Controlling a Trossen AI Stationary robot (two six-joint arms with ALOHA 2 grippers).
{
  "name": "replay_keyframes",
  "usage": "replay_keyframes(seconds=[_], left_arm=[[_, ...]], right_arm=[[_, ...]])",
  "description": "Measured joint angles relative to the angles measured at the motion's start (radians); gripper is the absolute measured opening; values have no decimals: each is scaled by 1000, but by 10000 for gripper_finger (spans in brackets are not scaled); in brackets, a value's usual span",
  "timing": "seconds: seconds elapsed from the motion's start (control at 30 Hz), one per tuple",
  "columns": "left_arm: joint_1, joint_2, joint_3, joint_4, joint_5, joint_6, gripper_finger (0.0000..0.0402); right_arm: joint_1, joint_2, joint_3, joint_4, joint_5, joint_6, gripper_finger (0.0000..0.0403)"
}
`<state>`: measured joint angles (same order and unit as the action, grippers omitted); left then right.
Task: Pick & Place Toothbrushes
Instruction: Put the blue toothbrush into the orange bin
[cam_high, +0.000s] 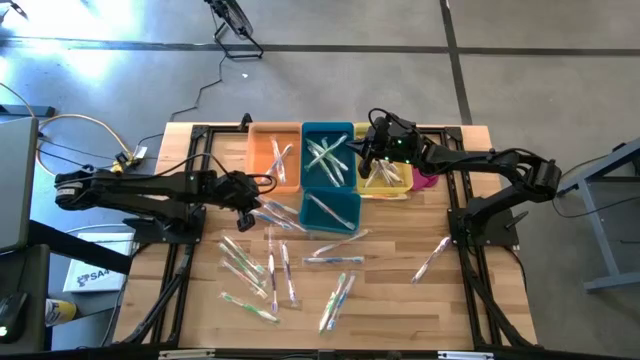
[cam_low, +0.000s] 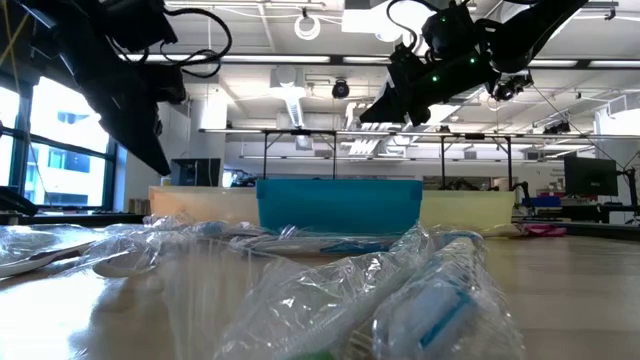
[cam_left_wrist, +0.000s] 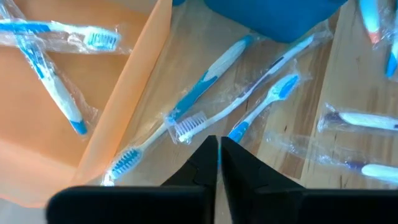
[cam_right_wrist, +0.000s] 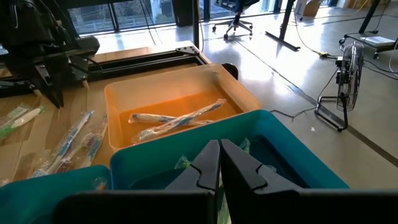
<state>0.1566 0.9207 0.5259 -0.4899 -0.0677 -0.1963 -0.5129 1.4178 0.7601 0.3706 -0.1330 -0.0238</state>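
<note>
The left gripper (cam_high: 247, 214) hangs above the surface (cam_high: 400, 300), just beside the orange bin (cam_high: 262, 150) and over a few wrapped toothbrushes (cam_left_wrist: 205, 84) lying along that bin's outer wall. Its jaws are pressed together and hold nothing. The right gripper (cam_high: 368, 160) hovers over the back teal bin (cam_high: 327, 128), close to the yellow bin (cam_high: 405, 187), jaws likewise pressed together and empty. Most toothbrushes lie scattered on the wood in front of the bins, in clear wrappers. Two with blue handles rest crossed inside the orange bin, several lie in the back teal bin, one in the front teal bin (cam_high: 352, 200), and a few in the yellow one. A single brush (cam_high: 432, 258) lies apart near the right arm's base.
</note>
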Motion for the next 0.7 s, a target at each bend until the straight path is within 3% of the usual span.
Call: replay_keyframes(seconds=[0.33,0.7], left_arm=[[0,15,0,-6,-3,13,128],[0,15,0,-7,-3,9,148]], right_arm=[[0,0,0,0,2,-7,7],[0,0,0,-1,2,-7,7]])
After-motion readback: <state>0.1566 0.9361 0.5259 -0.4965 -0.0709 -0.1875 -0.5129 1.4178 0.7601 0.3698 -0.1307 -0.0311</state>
